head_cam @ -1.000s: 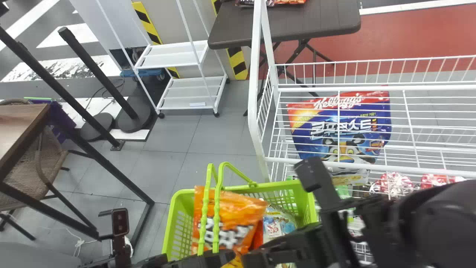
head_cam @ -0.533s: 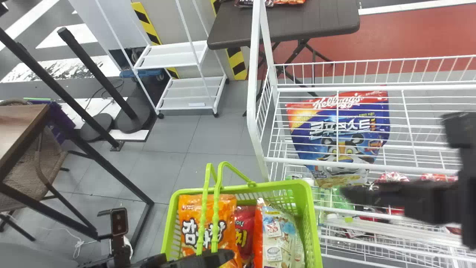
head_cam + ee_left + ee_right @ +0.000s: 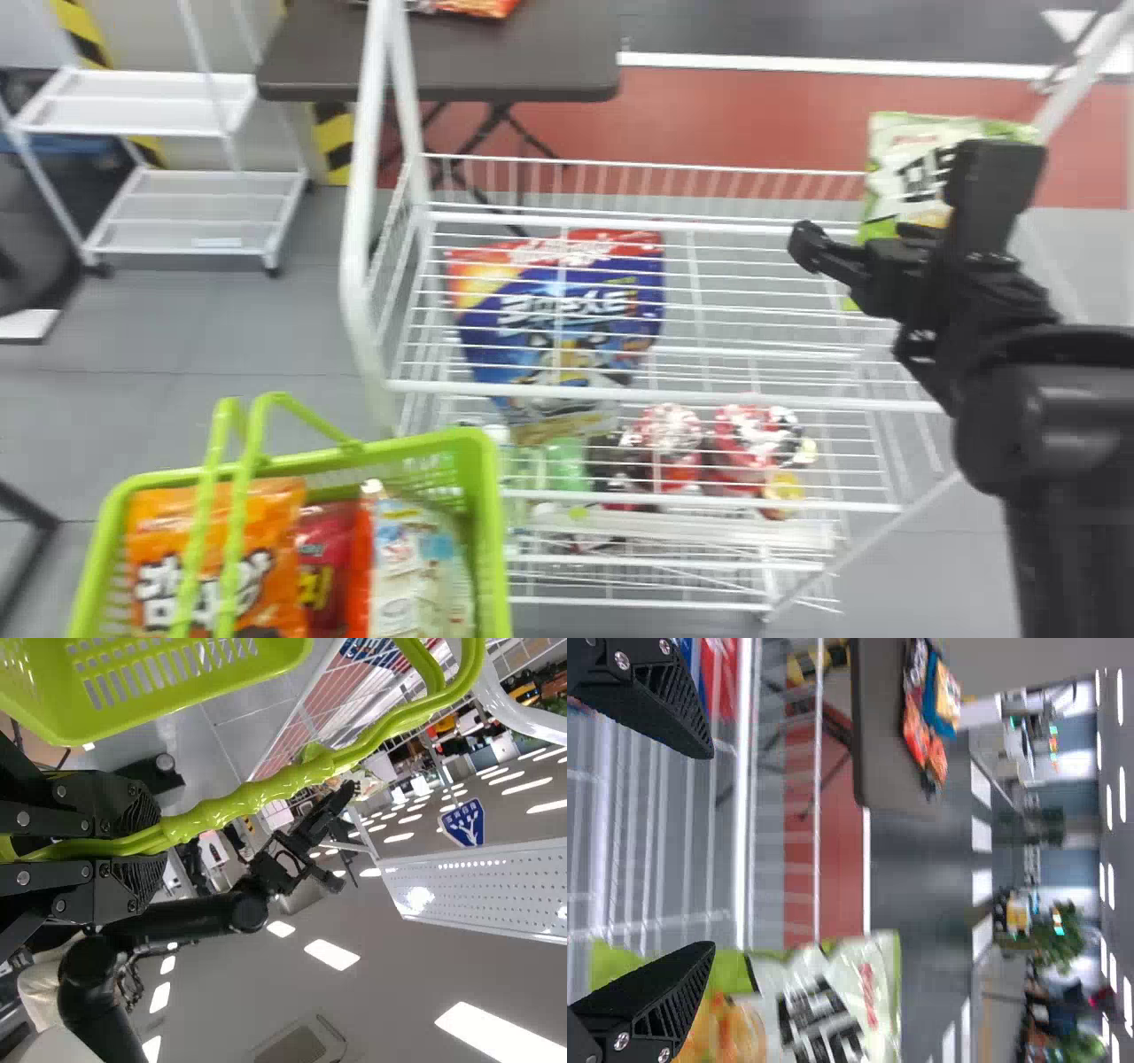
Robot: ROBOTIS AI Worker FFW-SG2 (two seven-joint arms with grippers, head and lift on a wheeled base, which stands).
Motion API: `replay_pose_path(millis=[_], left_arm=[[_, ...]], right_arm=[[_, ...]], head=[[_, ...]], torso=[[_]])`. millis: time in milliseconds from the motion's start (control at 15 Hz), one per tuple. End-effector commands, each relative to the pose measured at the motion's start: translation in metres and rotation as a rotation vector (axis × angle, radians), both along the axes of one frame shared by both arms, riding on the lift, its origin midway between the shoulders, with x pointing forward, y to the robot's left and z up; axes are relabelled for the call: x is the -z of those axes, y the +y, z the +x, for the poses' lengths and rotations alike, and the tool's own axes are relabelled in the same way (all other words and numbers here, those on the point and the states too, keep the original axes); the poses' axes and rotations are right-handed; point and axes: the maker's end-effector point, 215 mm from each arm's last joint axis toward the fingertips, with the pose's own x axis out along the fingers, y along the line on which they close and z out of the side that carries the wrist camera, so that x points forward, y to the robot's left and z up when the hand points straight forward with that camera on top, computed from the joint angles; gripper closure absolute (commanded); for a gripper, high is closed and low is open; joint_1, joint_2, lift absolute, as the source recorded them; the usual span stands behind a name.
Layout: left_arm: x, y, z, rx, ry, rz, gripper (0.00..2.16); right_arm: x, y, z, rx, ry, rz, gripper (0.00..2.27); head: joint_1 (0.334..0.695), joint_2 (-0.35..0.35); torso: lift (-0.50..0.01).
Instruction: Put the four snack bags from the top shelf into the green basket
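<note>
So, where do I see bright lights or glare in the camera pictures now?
Left wrist view: ceiling lights are bright white panels, with a glare spot on the white perforated panel and shiny highlights along the green basket handle; right wrist view: more ceiling lights in a line; head view: faint shine on the black right arm.

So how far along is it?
Three look done: orange bag, red bag, white bag in the green basket. Left hand grips its handles. Right hand open, nothing in it. Remaining: green-and-white bag at the top shelf's right end.
</note>
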Motion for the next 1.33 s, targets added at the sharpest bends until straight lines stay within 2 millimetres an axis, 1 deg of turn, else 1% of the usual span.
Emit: replay_pose_path(millis=[0,67,200,400,467,533,600,733,933,1000,1067,1133,1200,1267], left_arm=[[-0.001,0.0,-0.001,0.001,0.0,-0.012,2.15],[-0.001,0.002,-0.002,-0.002,0.002,-0.012,2.15],[0.001,0.004,-0.002,-0.007,0.005,-0.01,2.15],[0.001,0.004,0.0,-0.008,0.001,-0.013,2.15],[0.001,0.004,0.0,-0.007,0.001,-0.013,2.15],[0.002,0.004,0.001,-0.007,0.002,-0.012,2.15],[0.003,0.005,0.001,-0.007,0.004,-0.012,2.15],[0.003,0.005,0.001,-0.006,0.005,-0.011,2.15],[0.004,0.006,0.001,-0.008,0.008,-0.014,2.15],[0.005,0.006,0.001,-0.009,0.007,-0.014,2.15],[0.005,0.006,0.0,-0.009,0.01,-0.014,2.15],[0.005,0.006,0.0,-0.009,0.01,-0.014,2.15],[0.005,0.006,0.001,-0.011,0.007,-0.015,2.15],[0.006,0.006,0.001,-0.011,0.008,-0.014,2.15]], right_arm=[[0.008,-0.027,0.013,0.062,0.017,-0.006,0.04],[0.011,-0.041,0.011,0.104,0.025,-0.016,0.04],[0.014,-0.067,0.004,0.161,0.038,-0.013,0.04],[0.019,-0.086,-0.003,0.204,0.06,-0.006,0.04],[0.018,-0.09,0.001,0.21,0.061,-0.002,0.04],[0.022,-0.094,0.004,0.215,0.072,-0.003,0.04],[0.031,-0.095,0.007,0.218,0.103,-0.009,0.04],[0.034,-0.096,0.019,0.22,0.121,-0.026,0.04],[0.043,-0.096,0.031,0.22,0.161,-0.067,0.13],[0.042,-0.096,0.031,0.22,0.161,-0.066,0.3],[0.045,-0.094,0.03,0.216,0.164,-0.055,0.55],[0.052,-0.093,0.026,0.211,0.174,-0.05,0.8],[0.056,-0.089,0.022,0.201,0.172,-0.041,1.22],[0.051,-0.089,0.021,0.205,0.154,-0.04,1.65]], head=[[0.695,-0.116],[0.695,-0.143],[0.695,-0.17],[0.695,-0.221],[0.695,-0.23],[0.695,-0.237],[0.695,-0.242],[0.695,-0.249],[0.695,-0.247],[0.695,-0.245],[0.695,-0.244],[0.695,-0.243],[0.695,-0.241],[0.695,-0.239]], torso=[[0.0],[0.0],[0.0],[0.0],[0.0],[0.0],[0.0],[0.0],[0.0],[0.0],[0.0],[0.0],[0.0],[0.0]])
